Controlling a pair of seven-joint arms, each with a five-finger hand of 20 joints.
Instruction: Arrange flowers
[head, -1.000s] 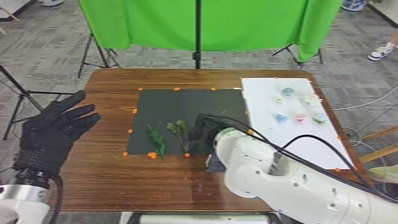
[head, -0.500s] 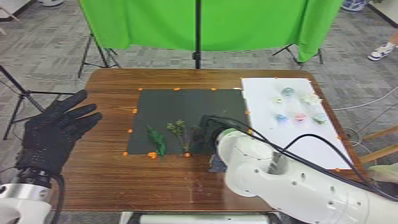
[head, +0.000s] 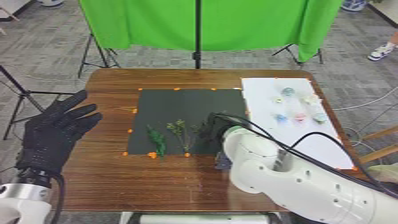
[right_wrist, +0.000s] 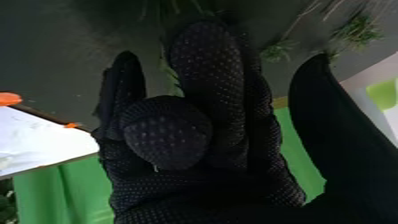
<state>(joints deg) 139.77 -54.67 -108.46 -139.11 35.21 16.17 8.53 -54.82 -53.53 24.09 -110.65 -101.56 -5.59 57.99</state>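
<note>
Leafy sprig (head: 156, 141) lies lengthwise, tip away from me; my right hand (head: 213, 132) is mostly closed, fingers bent, and any hold I can't tell.

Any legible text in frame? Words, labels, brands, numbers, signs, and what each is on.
No readable text.
White left arm: small dark mark near the wrist, too small to read.
White right arm: small dark marks, too small to tell whether any is lettering.
Dark sheet and white sheet: no lettering I can make out.
Right hand: dot pattern on the glove, no words.
</note>
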